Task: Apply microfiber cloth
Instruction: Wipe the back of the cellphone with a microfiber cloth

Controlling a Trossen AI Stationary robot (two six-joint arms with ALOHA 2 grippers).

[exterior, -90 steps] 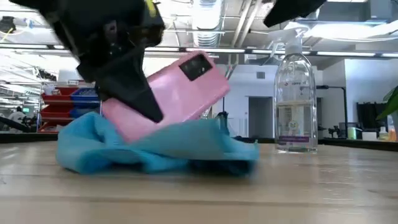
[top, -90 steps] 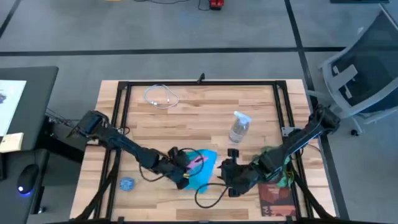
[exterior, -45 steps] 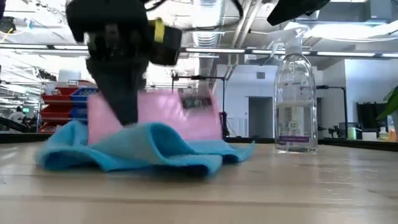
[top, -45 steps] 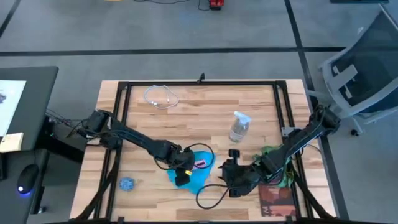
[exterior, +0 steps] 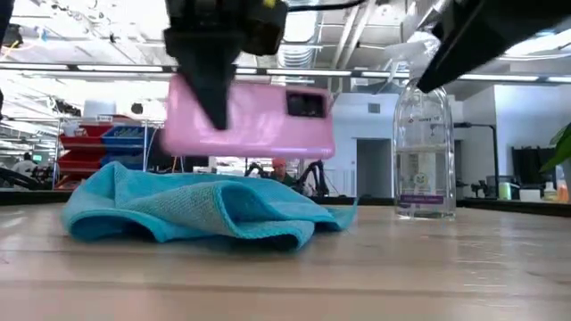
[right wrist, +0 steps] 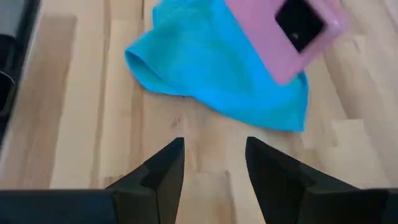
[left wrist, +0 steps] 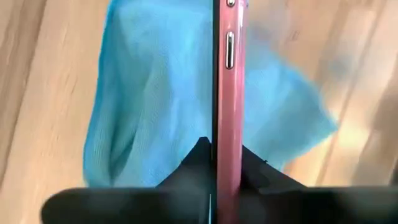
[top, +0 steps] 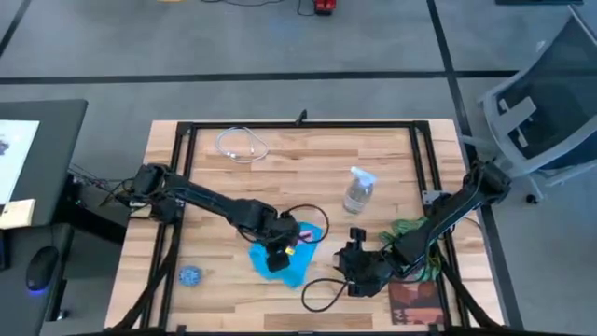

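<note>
Fingers of the left gripper (exterior: 214, 111) clamped a pink phone (exterior: 250, 117) above the cloth (exterior: 201, 209) at frame centre, while the right gripper (right wrist: 211, 165) gaped empty.

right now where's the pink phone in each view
High view: pink phone at lower centre, in the left pincer, above the microfiber cloth.
Low view: phone upper centre, lifted above the cloth.
Left wrist view: phone edge-on, centre.
Right wrist view: phone top right.
Shared landmark: the cloth.

floor (top: 280, 56): grey, dark seams | office chair (top: 546, 103): right of table | ceiling lights (exterior: 89, 68): long strips | red bins (exterior: 85, 143): far left
</note>
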